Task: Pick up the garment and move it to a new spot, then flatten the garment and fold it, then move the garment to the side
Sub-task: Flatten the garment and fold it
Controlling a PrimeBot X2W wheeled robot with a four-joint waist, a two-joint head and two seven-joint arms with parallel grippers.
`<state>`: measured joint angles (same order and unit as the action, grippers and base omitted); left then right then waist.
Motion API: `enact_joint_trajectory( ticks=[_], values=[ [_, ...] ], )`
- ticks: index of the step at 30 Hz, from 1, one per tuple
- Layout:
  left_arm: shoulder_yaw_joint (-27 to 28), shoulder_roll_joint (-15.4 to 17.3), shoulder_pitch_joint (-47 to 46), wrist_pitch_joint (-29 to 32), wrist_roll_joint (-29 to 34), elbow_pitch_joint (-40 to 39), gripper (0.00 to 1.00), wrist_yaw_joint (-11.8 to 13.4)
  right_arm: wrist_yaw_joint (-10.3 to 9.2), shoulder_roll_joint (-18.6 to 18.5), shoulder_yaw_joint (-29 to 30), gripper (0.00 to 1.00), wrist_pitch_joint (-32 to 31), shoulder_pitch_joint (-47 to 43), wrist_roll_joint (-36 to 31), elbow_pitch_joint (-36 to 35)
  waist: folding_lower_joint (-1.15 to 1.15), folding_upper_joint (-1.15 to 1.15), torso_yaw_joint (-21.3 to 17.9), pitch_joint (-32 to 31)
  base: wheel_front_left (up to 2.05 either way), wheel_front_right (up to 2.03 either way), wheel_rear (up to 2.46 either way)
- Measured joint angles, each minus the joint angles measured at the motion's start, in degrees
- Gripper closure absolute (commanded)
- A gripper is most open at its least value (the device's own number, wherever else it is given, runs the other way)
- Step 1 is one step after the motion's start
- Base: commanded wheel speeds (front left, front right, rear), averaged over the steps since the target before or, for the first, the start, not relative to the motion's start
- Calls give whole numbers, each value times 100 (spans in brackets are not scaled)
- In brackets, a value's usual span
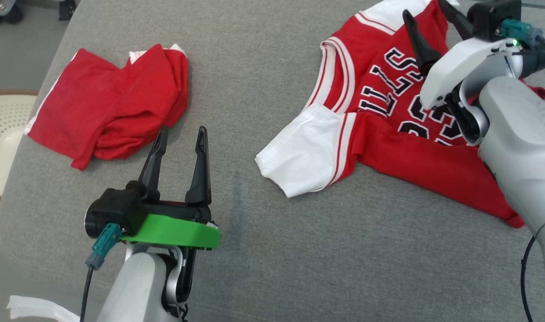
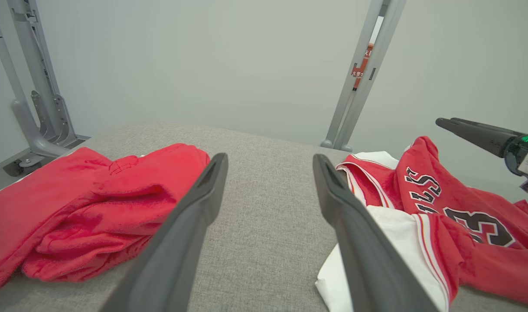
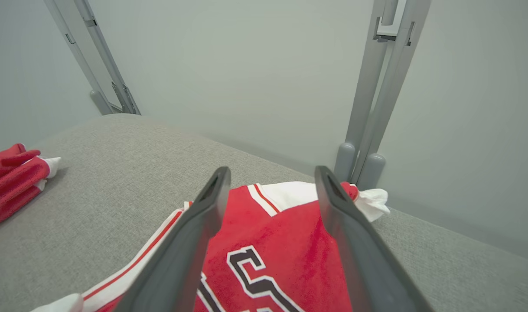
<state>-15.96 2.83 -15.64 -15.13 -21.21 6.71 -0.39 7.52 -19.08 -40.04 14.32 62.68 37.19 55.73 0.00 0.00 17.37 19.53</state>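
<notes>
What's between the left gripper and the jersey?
Bare grey cushion lies between the open left gripper and the jersey, nothing else; the head view and left wrist view both show it.

middle lane: bare grey cushion (image 1: 250, 80) between both clothes piles, wide open
left side: crumpled red shorts (image 1: 111, 103) block it, just past the left gripper (image 1: 183, 132)
right side: jersey (image 1: 389, 147) sprawled out, right gripper (image 1: 423, 8) hanging over it
near edge: mostly free cushion
far edge: metal posts (image 3: 368, 108) right behind
</notes>
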Motion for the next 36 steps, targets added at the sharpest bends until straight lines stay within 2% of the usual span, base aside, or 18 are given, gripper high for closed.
enact_joint_trajectory(
  ticks=[4,7,11,15,19,22,25,31,36],
  values=[
    [186,-2,110,0,99,42,0,-57,0,0,246,0,59,-641,116,-712,0,0,-300,-199,0,0,0],
    [311,-3,239,1,177,70,0,-63,0,-12,818,0,71,-1252,-22,-1548,0,0,-523,-364,0,0,0],
    [431,-3,309,0,176,66,0,-54,-1,36,1766,0,74,-2319,-534,-2554,0,0,-814,-549,0,0,0],
    [505,-3,389,0,211,167,0,-63,-3,448,2630,0,74,-3577,-1076,-3489,0,0,-1116,-726,0,0,0],
    [565,-3,455,0,215,379,0,-62,-3,928,3210,0,74,-4509,-1432,-4122,0,0,-1362,-872,0,0,0],
    [598,-3,511,1,292,608,0,-56,-3,1204,3328,0,74,-4920,-1637,-4392,0,0,-1526,-954,0,0,0],
    [638,-3,513,0,341,739,0,-55,-3,1315,3348,0,73,-5068,-1746,-4543,0,0,-1683,-1002,0,0,0],
    [647,-3,502,0,356,990,0,-32,-3,1382,3397,0,74,-5070,-1828,-4688,0,0,-1871,-1040,0,0,0],
    [516,-3,483,0,476,1642,0,98,-3,1403,3444,0,74,-5063,-1862,-4691,0,0,-1916,-1043,0,0,0]
  ],
)
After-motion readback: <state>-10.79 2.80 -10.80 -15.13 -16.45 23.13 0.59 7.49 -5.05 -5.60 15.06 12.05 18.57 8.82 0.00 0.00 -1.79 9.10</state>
